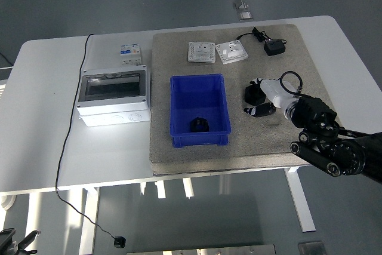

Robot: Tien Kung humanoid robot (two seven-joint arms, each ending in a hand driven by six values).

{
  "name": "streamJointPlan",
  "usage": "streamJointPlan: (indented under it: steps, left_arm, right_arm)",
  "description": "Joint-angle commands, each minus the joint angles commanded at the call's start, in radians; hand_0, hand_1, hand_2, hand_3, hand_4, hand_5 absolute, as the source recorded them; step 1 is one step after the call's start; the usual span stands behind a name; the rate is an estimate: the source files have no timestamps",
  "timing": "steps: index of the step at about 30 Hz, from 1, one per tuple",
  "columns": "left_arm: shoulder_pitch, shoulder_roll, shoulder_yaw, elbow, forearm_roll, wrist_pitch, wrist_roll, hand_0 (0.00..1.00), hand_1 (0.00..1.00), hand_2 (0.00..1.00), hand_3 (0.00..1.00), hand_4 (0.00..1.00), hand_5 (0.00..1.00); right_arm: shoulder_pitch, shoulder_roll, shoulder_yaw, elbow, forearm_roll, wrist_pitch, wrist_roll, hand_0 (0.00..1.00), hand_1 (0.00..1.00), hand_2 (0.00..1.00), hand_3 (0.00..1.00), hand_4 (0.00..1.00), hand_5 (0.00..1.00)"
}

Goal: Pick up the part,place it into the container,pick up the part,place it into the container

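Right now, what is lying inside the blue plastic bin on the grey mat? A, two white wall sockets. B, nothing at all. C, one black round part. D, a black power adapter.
C: a single black round part sits on the floor of the blue plastic bin, while the second black part is outside it, on the grey mat by the right hand.

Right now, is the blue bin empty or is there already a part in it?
Not empty. The blue bin holds one black part on its floor near the front wall; the rest of the floor is bare.
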Motion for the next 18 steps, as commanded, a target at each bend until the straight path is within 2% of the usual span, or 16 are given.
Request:
streamJointPlan:
  steps: [1, 6, 7, 11, 12, 13, 18]
  left_arm:
    - [0.000, 0.000, 0.000, 0.000, 0.000, 0.000, 0.000, 0.669, 0.677, 0.691, 0.770, 0.792, 0.784]
    - [0.000, 0.000, 0.002, 0.000, -0.001, 0.000, 0.001, 0.669, 0.677, 0.691, 0.770, 0.792, 0.784]
    - [0.001, 0.000, 0.002, 0.000, -0.002, 0.000, 0.000, 0.669, 0.677, 0.691, 0.770, 0.792, 0.783]
    - [0.001, 0.000, 0.004, 0.000, -0.004, 0.001, -0.001, 0.669, 0.677, 0.691, 0.770, 0.792, 0.783]
    - [0.001, 0.000, 0.004, 0.000, -0.006, 0.001, -0.001, 0.669, 0.677, 0.691, 0.770, 0.792, 0.783]
    - [0.001, 0.000, 0.005, 0.000, -0.007, 0.002, -0.002, 0.669, 0.677, 0.691, 0.770, 0.792, 0.785]
    - [0.002, 0.001, 0.008, 0.001, -0.015, 0.004, -0.004, 0.669, 0.677, 0.691, 0.770, 0.792, 0.785]
  right_arm:
    - [-0.001, 0.000, 0.000, -0.003, 0.000, -0.011, 0.005, 0.470, 0.336, 0.534, 0.665, 0.268, 0.021]
    - [-0.006, -0.002, -0.001, -0.016, 0.003, -0.061, 0.028, 0.470, 0.336, 0.534, 0.665, 0.268, 0.021]
    - [-0.008, -0.004, 0.001, -0.017, 0.003, -0.073, 0.033, 0.396, 0.283, 0.521, 0.649, 0.244, 0.002]
    - [-0.011, -0.015, 0.029, -0.008, -0.006, -0.116, 0.053, 0.396, 0.283, 0.521, 0.649, 0.244, 0.002]
    - [-0.013, -0.020, 0.044, 0.002, -0.008, -0.131, 0.059, 0.396, 0.283, 0.521, 0.649, 0.244, 0.002]
    - [-0.015, -0.027, 0.063, 0.016, -0.010, -0.150, 0.066, 0.392, 0.275, 0.520, 0.648, 0.202, 0.002]
    - [-0.031, -0.065, 0.145, 0.114, 0.022, -0.241, 0.106, 0.392, 0.275, 0.520, 0.648, 0.202, 0.002]
